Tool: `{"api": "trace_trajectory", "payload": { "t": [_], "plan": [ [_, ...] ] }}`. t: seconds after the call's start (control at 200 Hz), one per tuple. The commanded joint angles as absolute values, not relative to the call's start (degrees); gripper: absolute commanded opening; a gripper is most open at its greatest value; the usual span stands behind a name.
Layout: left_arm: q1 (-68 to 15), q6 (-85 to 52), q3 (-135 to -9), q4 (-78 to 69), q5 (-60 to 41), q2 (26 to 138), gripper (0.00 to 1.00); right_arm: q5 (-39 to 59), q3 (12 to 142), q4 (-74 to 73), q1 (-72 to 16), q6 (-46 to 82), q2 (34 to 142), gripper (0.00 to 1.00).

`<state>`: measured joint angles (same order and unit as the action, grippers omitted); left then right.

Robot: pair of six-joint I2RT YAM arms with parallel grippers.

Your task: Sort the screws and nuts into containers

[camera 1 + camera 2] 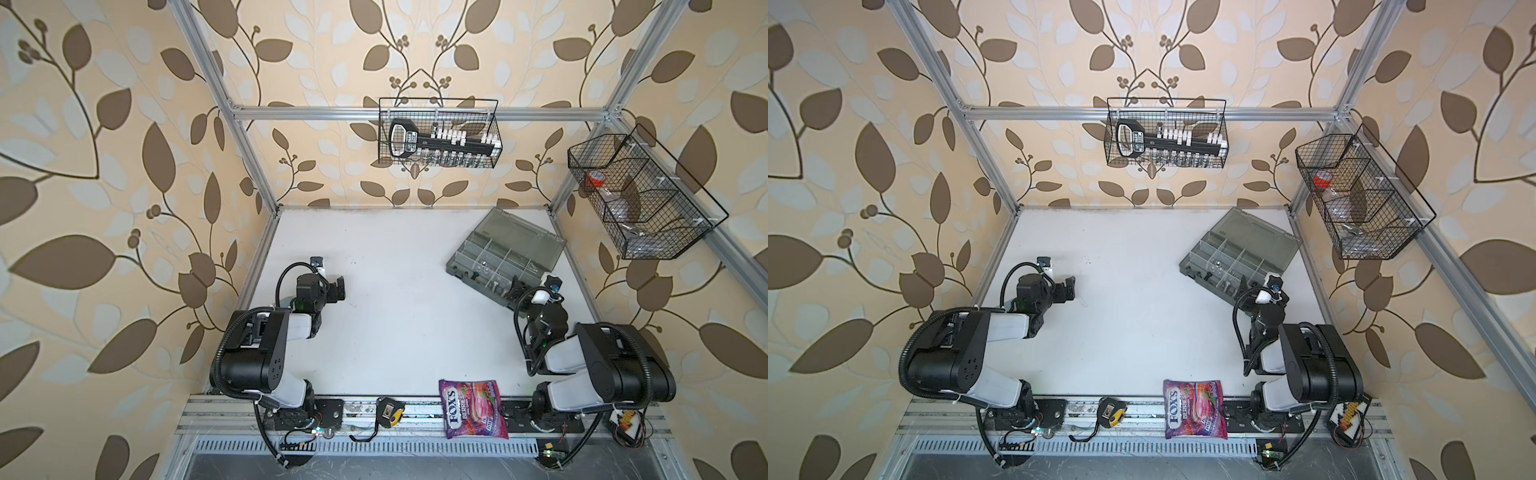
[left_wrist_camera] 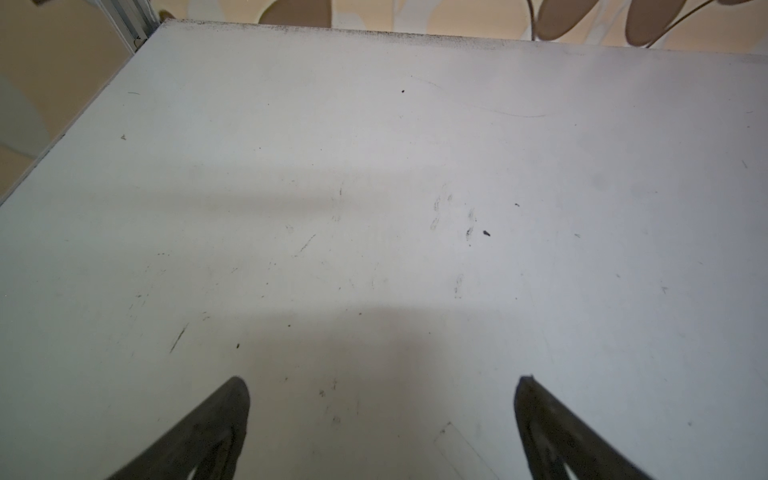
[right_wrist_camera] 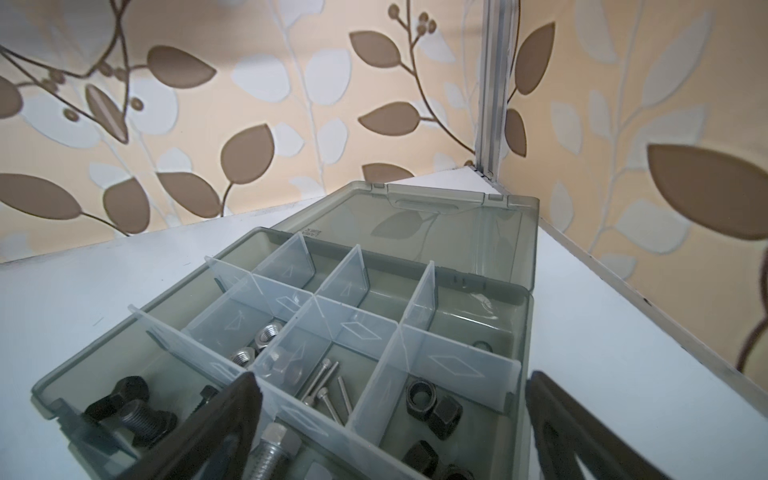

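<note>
Holding the right claw (image 3: 392, 376) spread and empty at the lower edge of the box (image 1: 523, 237), right of centre in both top views, screws (image 3: 328, 390) and nuts (image 3: 432, 403) lying inside. Hanging the left claw (image 2: 382, 378) equally wide over bare table (image 2: 374, 166). Probably best lifting straight clear of the dividers (image 3: 419, 295).

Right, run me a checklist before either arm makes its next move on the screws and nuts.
1. Is the lid of the organizer box open: ok.
2. Is the left gripper open with nothing between its fingers: ok.
3. Is the right gripper open and empty, by the box: ok.
4. Loose screws or nuts on the table: none visible in both top views, ok.
5. Are the black nuts, thin screws and silver nuts in separate compartments: ok.
6. Is the silver screw kept apart from the black screws: cannot tell, a gripper finger hides that part.
</note>
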<state>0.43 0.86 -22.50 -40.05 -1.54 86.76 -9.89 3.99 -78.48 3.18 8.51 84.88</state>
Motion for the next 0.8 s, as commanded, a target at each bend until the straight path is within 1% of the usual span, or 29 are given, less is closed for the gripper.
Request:
{"api": "trace_trajectory", "payload": {
  "t": [0.0,0.11,0.215,0.265,0.34,0.44,0.795],
  "plan": [
    [0.3,0.4,-23.4,-40.4,-3.0,86.1,0.99,-3.3,5.6,-79.1,3.3,6.1,85.0,1.0],
    [0.3,0.4,-23.4,-40.5,-3.1,86.1,0.99,4.7,7.0,-77.0,3.3,2.7,85.2,1.0],
    [0.3,0.4,-23.3,-40.5,-3.0,86.1,0.99,7.4,7.4,-76.1,3.3,1.6,85.3,1.0],
    [0.4,0.4,-23.2,-40.5,-3.1,86.0,0.99,8.7,9.1,-72.4,3.4,1.0,85.3,1.0],
    [0.4,0.4,-23.1,-40.5,-3.0,86.0,0.99,5.5,14.2,-63.5,3.5,2.7,86.0,1.0],
    [0.3,0.4,-23.1,-40.6,-2.9,86.0,0.99,2.1,13.4,-64.9,3.6,4.0,85.9,1.0],
    [0.3,0.4,-23.1,-40.5,-2.9,86.0,0.99,1.4,13.3,-64.9,3.2,3.7,85.6,1.0]
  ]
}}
